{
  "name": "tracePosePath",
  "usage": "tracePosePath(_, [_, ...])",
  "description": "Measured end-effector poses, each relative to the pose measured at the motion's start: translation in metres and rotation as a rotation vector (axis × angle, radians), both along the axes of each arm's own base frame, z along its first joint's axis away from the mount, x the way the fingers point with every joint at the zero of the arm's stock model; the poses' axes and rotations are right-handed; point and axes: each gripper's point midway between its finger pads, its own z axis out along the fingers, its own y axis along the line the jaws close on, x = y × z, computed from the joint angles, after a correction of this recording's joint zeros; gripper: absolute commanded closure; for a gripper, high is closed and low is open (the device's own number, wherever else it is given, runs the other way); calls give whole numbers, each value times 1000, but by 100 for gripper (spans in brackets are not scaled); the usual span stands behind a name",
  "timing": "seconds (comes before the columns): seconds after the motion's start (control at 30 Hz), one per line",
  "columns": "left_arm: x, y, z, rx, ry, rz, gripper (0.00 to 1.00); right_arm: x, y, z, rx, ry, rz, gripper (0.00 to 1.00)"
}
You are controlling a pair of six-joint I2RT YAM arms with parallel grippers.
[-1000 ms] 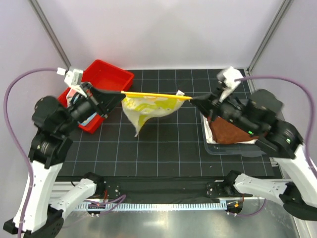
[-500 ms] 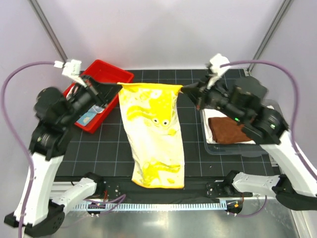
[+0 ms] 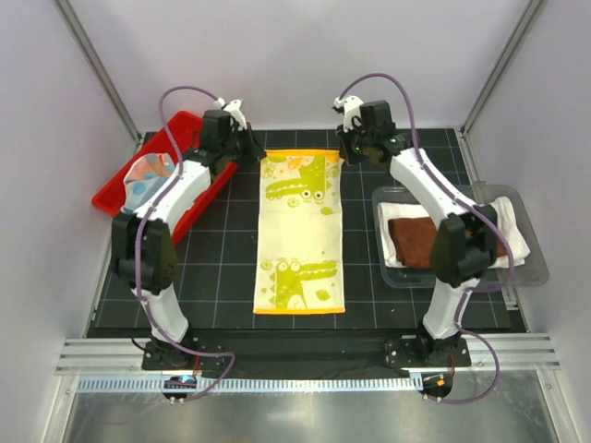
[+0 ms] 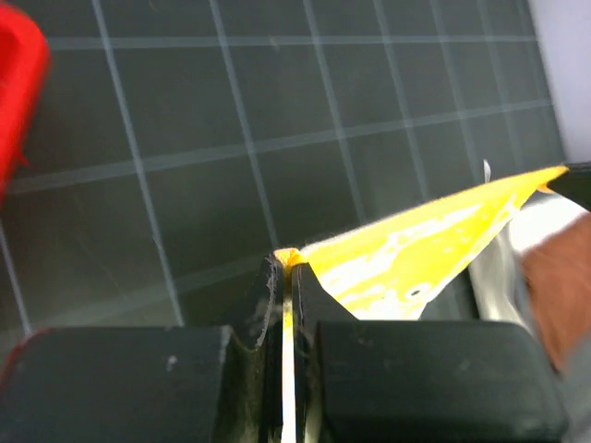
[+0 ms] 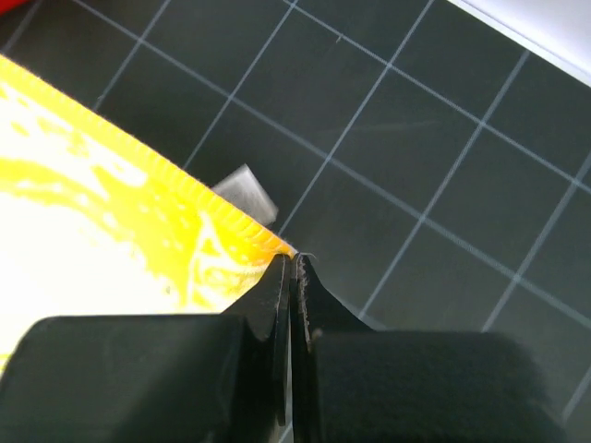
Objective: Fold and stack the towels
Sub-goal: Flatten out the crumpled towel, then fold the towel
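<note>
Crocodile towel point(image 3: 300, 231) is spread unfolded mid-counter point(image 3: 222, 268), far corners clenched in the air by left end effector point(image 3: 251, 155) and right end effector point(image 3: 344, 152); brown towel point(image 3: 416, 242) in bin point(image 3: 538, 268), multicoloured towel point(image 3: 148, 175) in red tray point(image 3: 111, 196), so most folding is left.

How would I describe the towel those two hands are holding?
On the black gridded mat, a long towel stretches down the middle, far corners pinched and held up by the left hand and right hand. Only it is yellow with green crocodiles.
</note>
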Motion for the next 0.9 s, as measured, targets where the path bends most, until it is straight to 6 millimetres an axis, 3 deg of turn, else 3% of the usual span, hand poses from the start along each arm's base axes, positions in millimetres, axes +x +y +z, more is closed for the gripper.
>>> tracePosePath(0.1, [43, 5, -19, 13, -16, -15, 100, 31, 7, -28, -26, 23, 28, 99])
tracePosePath(0.17, [59, 9, -22, 16, -41, -27, 100, 40, 11, -44, -45, 39, 53, 99])
tracePosePath(0.27, [65, 14, -22, 26, -63, -44, 100, 40, 15, -53, -66, 50, 97, 99])
tracePosePath(0.37, [65, 16, -16, 31, -106, -68, 100, 37, 18, -49, -83, 32, 127, 99])
tracePosePath(0.53, [39, 15, -27, 33, -98, -114, 100, 17, 14, -50, -101, 40, 157, 99])
tracePosePath(0.67, [5, 20, -47, 31, -50, -126, 100, -11, 18, -60, -111, 84, 187, 99])
tracePosePath(0.9, [-51, 21, -73, 34, 12, -132, 99, -75, 25, -94, -151, 189, 220, 99])
